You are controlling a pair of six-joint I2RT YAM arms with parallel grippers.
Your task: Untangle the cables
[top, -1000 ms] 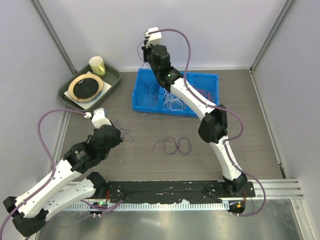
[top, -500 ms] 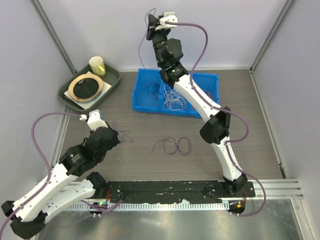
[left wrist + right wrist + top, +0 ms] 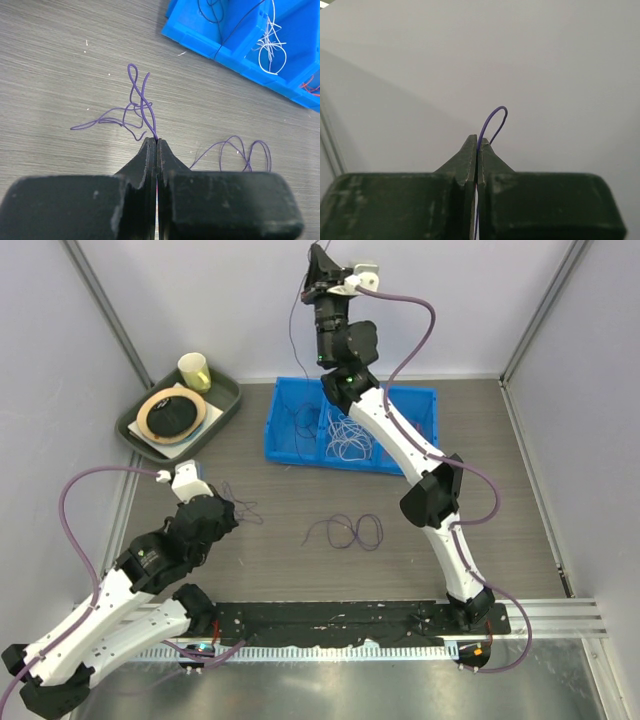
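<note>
A grey, wood-grained table [image 3: 60,75] carries a purple cable tangle [image 3: 132,112] and a second, looped purple cable [image 3: 345,531]. The bright blue bin [image 3: 192,37] holds white cables [image 3: 270,50] and what looks like an orange-red cable [image 3: 311,86] at the frame's edge. A purple strand [image 3: 493,120] shows against the pale grey wall [image 3: 395,50]. The left gripper [image 3: 157,142] is black, the right gripper [image 3: 477,142] dark green. The right arm [image 3: 395,435] is white with black joints, its hose [image 3: 433,320] mauve.

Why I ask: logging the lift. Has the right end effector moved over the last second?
Yes. The right end effector has moved up the image, away from the blue bin toward the back wall, shut on a purple cable.
</note>
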